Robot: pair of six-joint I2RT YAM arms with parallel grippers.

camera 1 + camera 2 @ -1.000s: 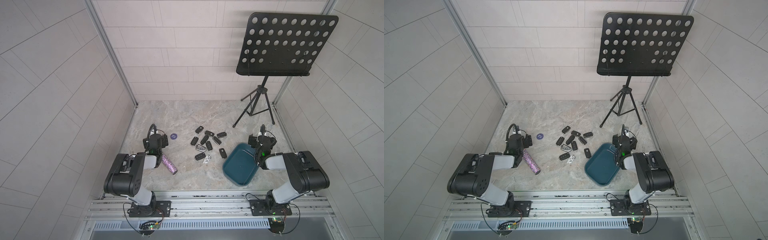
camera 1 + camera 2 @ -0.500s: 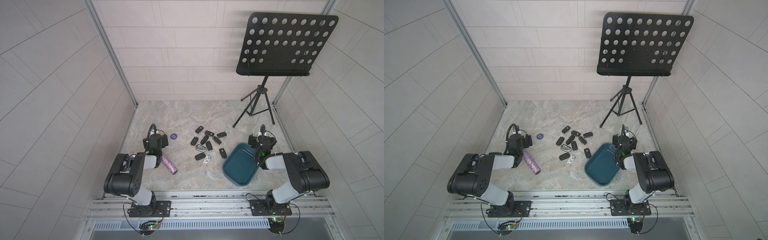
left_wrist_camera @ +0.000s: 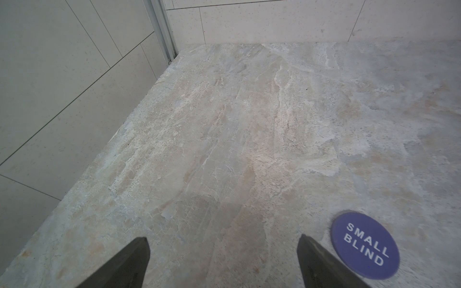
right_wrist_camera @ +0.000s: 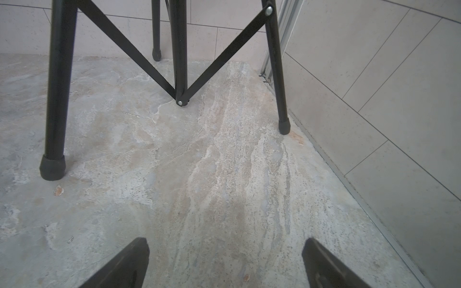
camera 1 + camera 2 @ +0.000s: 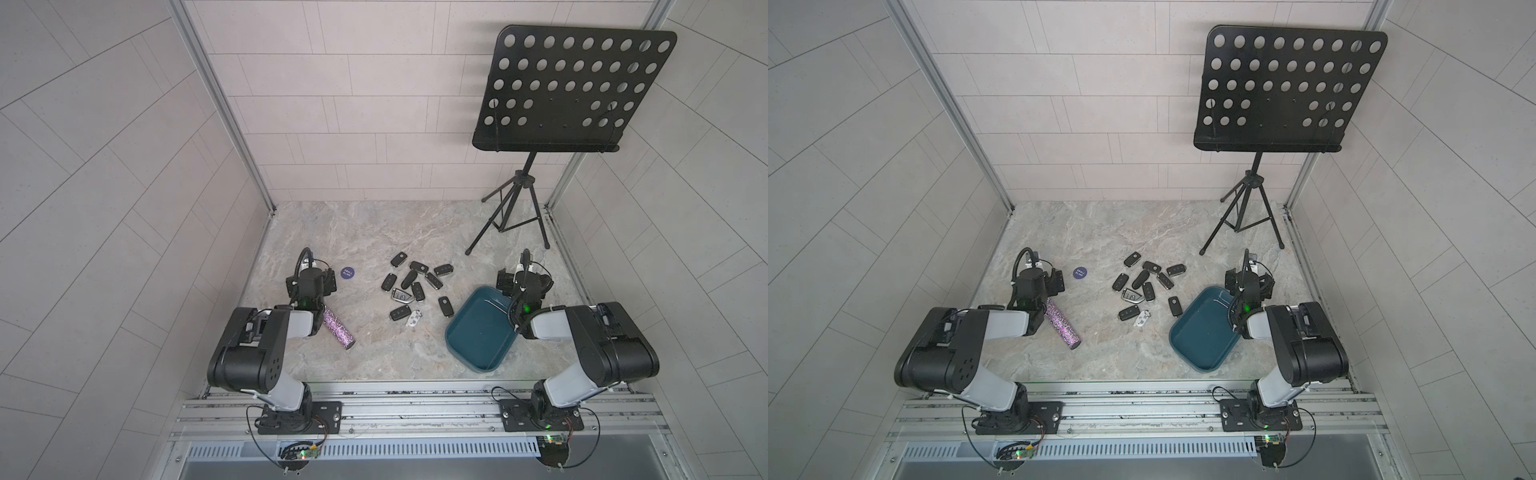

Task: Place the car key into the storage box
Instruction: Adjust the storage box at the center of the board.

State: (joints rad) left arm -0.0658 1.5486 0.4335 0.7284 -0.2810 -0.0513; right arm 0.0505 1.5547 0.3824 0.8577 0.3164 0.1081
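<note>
Left gripper (image 3: 223,238) and right gripper (image 4: 225,239) hold nothing, fingers (image 3: 129,264) wide apart; keys (image 5: 417,291) lie on the desk (image 5: 374,224) beside the box (image 5: 478,332).

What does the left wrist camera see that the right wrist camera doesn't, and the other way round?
Only the left wrist view shows the purple disc reading SMALL BLIND, lying beside the left tool.

Only the right wrist view shows the black tripod legs, standing ahead of the right tool.

Both show the marbled tabletop, tiled walls, and a tool spread wide open with nothing between its tips. Neither shows the car keys or the storage box; those appear in both top views.
</note>
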